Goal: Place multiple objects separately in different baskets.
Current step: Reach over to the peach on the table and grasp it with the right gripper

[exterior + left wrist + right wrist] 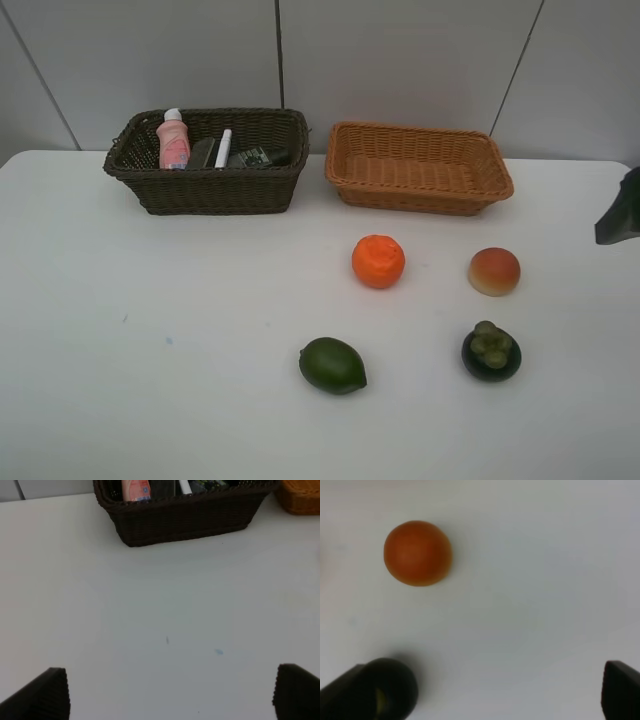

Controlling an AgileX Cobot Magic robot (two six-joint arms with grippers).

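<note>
My left gripper (170, 695) and right gripper (480, 695), jaws wide, holding nothing, pink bottle (173, 145) inside dark brown basket (215, 192), tan basket (420, 198) beside it

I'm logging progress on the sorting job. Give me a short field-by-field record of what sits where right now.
dark brown woven wicker basket: holds pink plastic bottle, white marker and dark items too small to tell apart
light orange-tan woven wicker basket: nothing in it
loose on white table: round orange, peach, oval green fruit, dark round mangosteen
left gripper: jaws open, holding nothing
right gripper: jaws open, holding nothing
</note>
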